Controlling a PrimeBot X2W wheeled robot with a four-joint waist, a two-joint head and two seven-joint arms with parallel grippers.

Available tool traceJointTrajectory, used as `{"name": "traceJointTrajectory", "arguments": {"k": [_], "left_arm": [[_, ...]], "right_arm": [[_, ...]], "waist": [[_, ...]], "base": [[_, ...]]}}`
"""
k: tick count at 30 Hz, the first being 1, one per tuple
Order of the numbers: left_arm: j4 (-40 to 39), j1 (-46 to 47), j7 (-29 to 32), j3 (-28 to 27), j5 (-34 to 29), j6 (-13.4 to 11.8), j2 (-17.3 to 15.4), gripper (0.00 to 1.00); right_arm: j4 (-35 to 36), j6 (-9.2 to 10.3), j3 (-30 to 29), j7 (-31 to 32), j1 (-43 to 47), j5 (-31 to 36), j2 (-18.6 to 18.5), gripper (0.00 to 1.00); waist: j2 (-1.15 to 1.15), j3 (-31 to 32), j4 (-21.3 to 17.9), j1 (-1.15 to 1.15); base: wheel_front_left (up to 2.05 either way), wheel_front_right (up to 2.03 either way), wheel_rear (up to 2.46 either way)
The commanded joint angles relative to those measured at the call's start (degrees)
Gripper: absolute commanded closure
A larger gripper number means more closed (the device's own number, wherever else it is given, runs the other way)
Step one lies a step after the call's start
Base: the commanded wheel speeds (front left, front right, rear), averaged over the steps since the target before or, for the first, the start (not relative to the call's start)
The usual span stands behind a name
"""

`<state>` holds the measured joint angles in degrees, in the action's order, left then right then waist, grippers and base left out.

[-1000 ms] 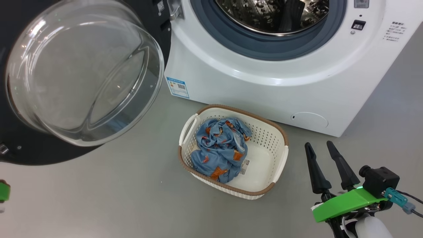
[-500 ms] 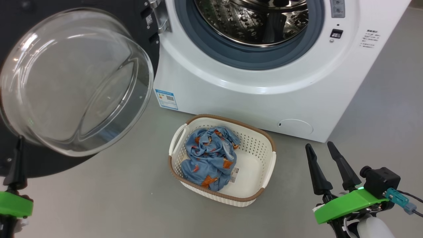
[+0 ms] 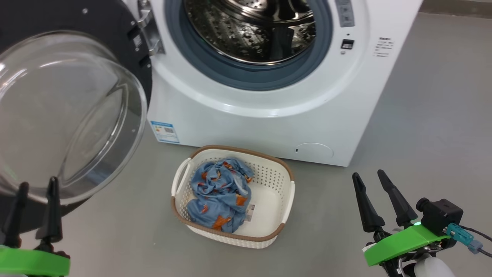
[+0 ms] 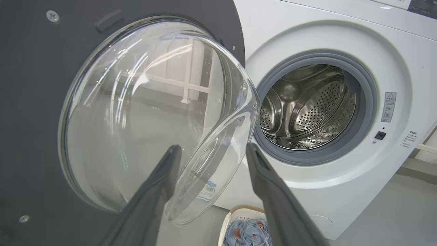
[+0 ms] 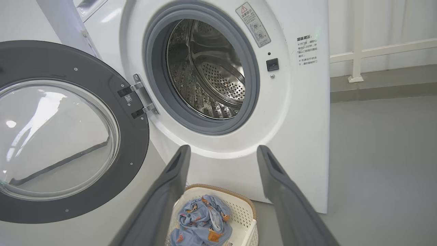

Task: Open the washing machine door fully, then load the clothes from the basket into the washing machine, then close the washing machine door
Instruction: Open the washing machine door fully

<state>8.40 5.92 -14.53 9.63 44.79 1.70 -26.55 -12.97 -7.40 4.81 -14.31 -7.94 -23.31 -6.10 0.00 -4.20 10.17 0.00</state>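
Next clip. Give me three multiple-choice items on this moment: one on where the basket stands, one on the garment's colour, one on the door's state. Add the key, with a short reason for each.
1. Where does the basket stand?
A. On top of the machine.
B. On the floor in front of the washing machine.
C. Inside the drum.

2. What colour is the garment in the basket?
A. Plain red.
B. Green striped.
C. Light blue with orange print.

3. How is the washing machine door?
A. Swung open, leaving the drum exposed.
B. Shut.
C. Lying on the floor.

Key:
1. B, since the basket sits on the grey floor below the machine's front.
2. C, since the cloth is blue with orange patches.
3. A, since the door hangs from its hinge off to one side and the steel drum shows.
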Motion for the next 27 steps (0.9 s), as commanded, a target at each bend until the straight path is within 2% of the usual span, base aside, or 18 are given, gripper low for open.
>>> {"name": "traceJointTrajectory", "arguments": {"k": [1,11,27], "left_arm": [[-1.8,0.8,-0.5,-2.8,-0.8,-0.5,-1.8,0.00],[-4.0,-1.2,-0.5,-3.5,-3.5,-0.8,0.6,0.00],[-6.0,-4.3,-0.5,-5.7,-8.0,0.8,5.4,0.00]], "right_arm": [[1.7,-0.09,1.6,-0.7,-0.2,0.0,-0.4,0.00],[2.4,-0.09,2.2,-0.7,-0.4,0.2,-0.8,0.00],[2.9,-0.09,2.6,-0.7,-0.5,0.7,-1.7,0.00]], "waist": [[0.00,0.7,-2.2,0.00],[0.00,1.1,-6.6,0.00],[0.00,1.1,-12.1,0.00]], "base": [[0.00,0.00,0.00],[0.00,0.00,0.00],[0.00,0.00,0.00]]}}
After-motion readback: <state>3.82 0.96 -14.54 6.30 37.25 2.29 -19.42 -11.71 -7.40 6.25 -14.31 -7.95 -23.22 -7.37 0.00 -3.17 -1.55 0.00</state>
